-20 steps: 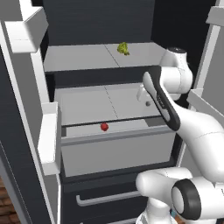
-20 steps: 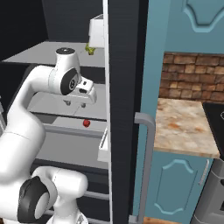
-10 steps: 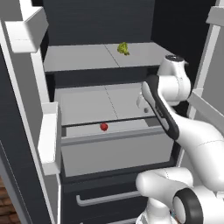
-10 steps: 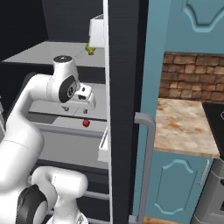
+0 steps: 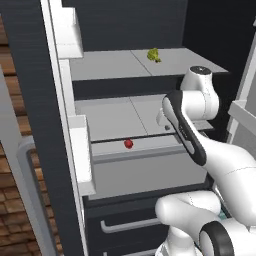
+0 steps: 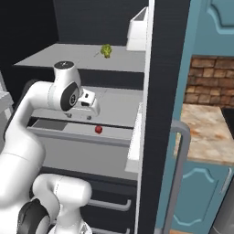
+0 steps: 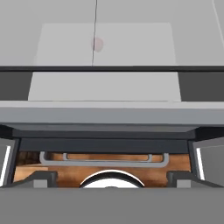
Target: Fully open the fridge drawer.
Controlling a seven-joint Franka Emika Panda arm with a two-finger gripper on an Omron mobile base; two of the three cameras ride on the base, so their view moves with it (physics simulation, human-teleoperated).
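Note:
The fridge drawer [image 5: 145, 172] is a wide light-grey box with a plain flat front [image 6: 77, 151], pulled partly out under the lower shelf. A small red ball [image 5: 129, 144] lies inside it towards the back [image 6: 98, 130]. My gripper [image 6: 81, 117] hangs near the drawer's middle, pointing down, just in front of the front rim [image 7: 109, 114]. The forearm partly covers the gripper [image 5: 165, 127] in the left base view. In the hand view the fingertips [image 7: 43, 177] stand far apart: the gripper [image 7: 111, 179] is open with nothing between them.
A green item [image 5: 154, 54] sits on the upper shelf [image 6: 68, 57]. Below the grey drawer is a dark drawer with a silver bar handle [image 7: 103, 161]. The open fridge door [image 5: 75, 130] flanks the left, and a door edge with a grey handle [image 6: 178, 173] the right.
Both base views have shifted, so the base has moved and the fridge sits differently in the picture. The hand stays near the drawer's middle. The drawer looks equally far out.

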